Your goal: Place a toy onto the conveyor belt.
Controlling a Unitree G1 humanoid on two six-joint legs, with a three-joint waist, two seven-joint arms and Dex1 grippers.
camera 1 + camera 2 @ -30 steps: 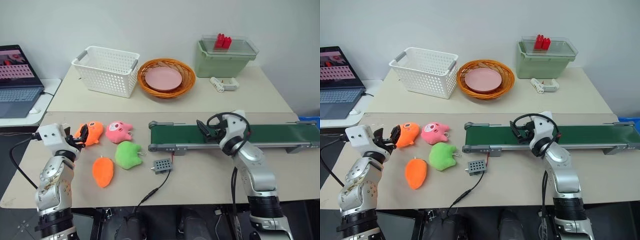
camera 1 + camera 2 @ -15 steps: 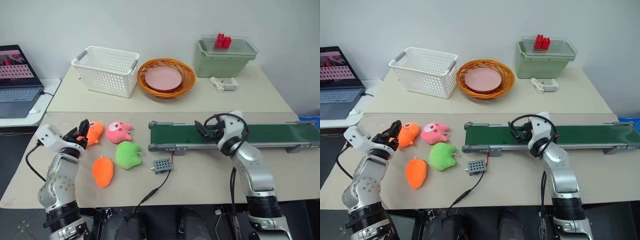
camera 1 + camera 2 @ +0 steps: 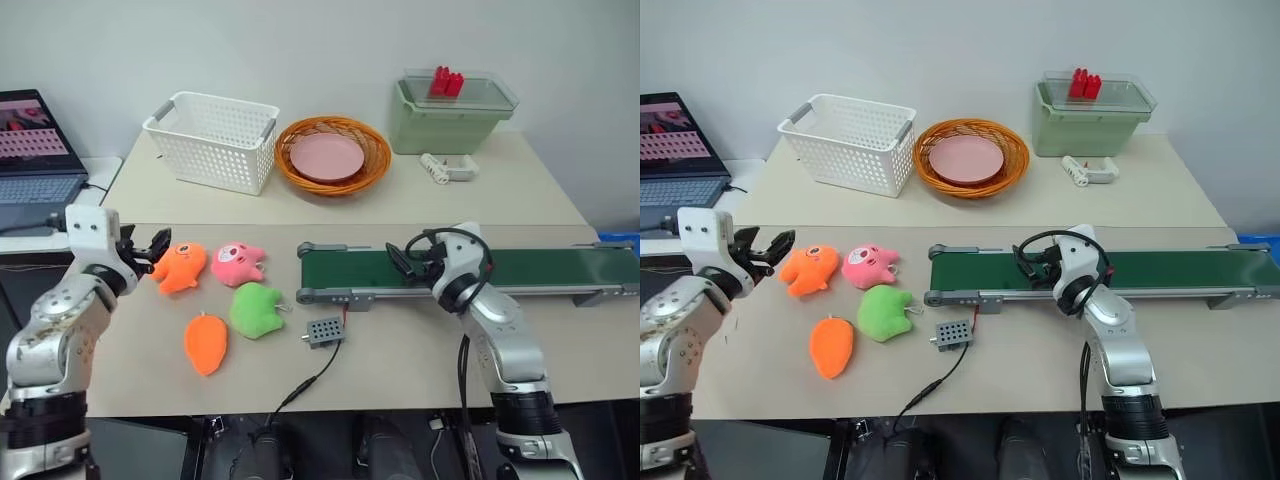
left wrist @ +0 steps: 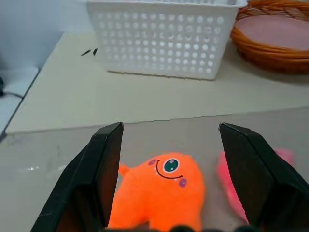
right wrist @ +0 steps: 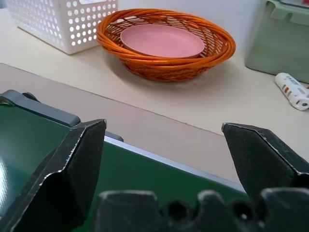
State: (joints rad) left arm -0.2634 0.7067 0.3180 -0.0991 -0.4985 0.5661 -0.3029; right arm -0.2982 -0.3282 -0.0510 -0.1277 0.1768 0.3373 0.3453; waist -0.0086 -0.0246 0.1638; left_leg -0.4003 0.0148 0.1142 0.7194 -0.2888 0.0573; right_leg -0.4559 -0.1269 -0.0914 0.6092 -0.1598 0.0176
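Observation:
The toy [image 3: 180,267], a round orange plush with one eye, lies on the table left of the other plushes. My left gripper [image 3: 150,245] hovers just to its left, level and open. In the left wrist view the toy [image 4: 161,191] sits low between the two spread fingers, with a gap only on the right. The conveyor belt [image 3: 540,268], dark green in a grey frame, runs across the right half of the table. My right gripper [image 3: 400,258] hangs open over the belt's left part with nothing between its fingers.
A pink plush [image 3: 238,263], a green plush [image 3: 257,308] and a carrot-shaped orange plush [image 3: 206,341] lie beside the toy. A small grey box [image 3: 324,331] with a cable sits before the belt. Behind stand a white basket [image 3: 213,140], a wicker basket [image 3: 332,155], a green bin [image 3: 455,112] and a laptop [image 3: 35,160].
My left arm has swung outward and risen, and its gripper now points at the toy from the left. The toy and the right arm have stayed where they were.

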